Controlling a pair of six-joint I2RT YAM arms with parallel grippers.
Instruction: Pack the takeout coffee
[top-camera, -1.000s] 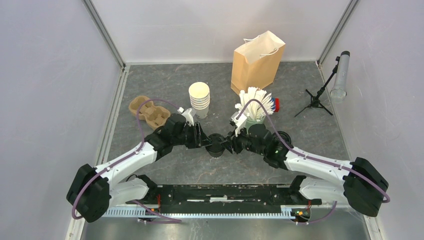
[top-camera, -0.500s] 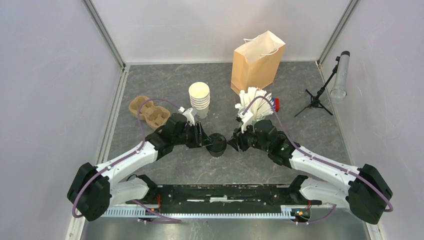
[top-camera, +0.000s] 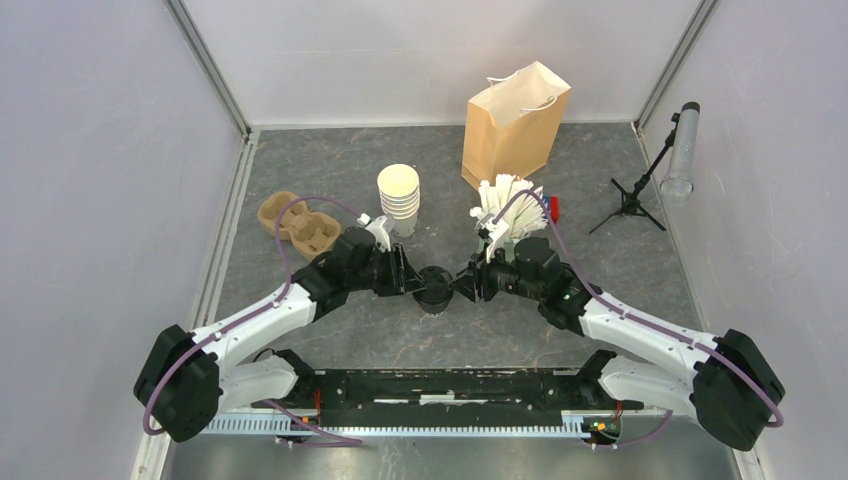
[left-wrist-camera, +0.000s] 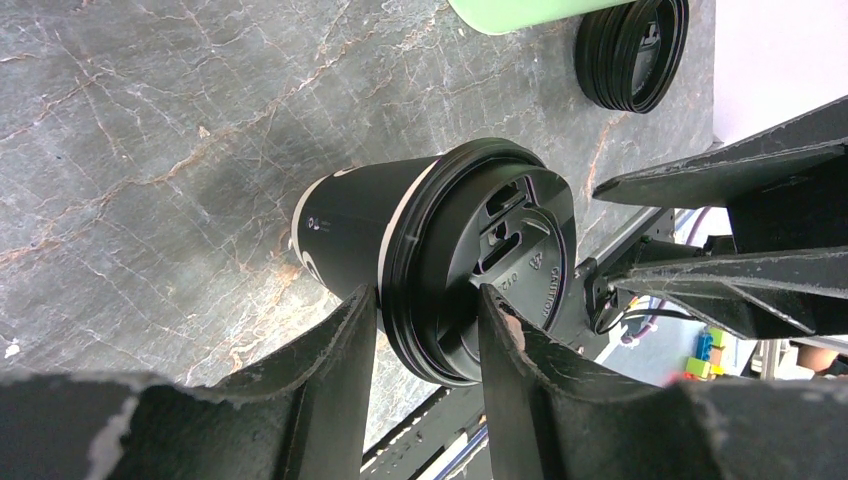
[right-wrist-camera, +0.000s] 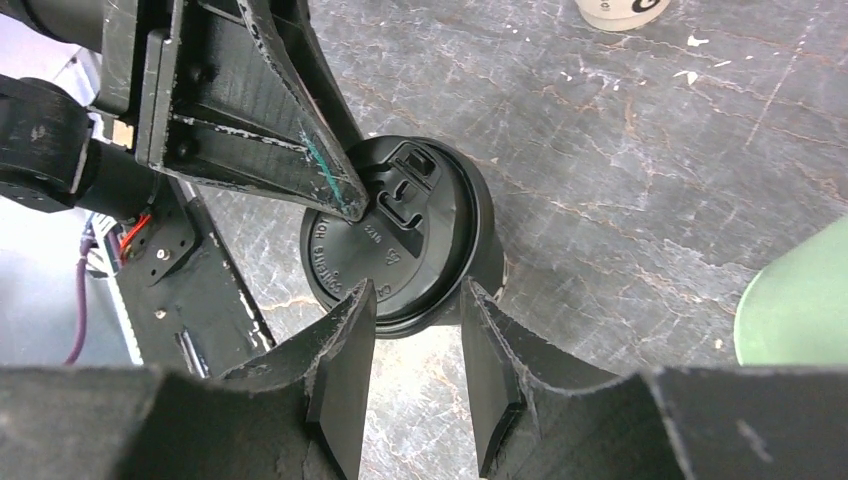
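Right pincer has drawn back slightly from the lidded cup since a second ago and now stands just beside it, jaws partly open, holding nothing. Left pincer has kept its place on the opposite side, jaws partly open astride the cup's top rim, one finger over the top; whether it grips cannot be told. Cup stands upright on the bench between both, well apart from the paper bag.
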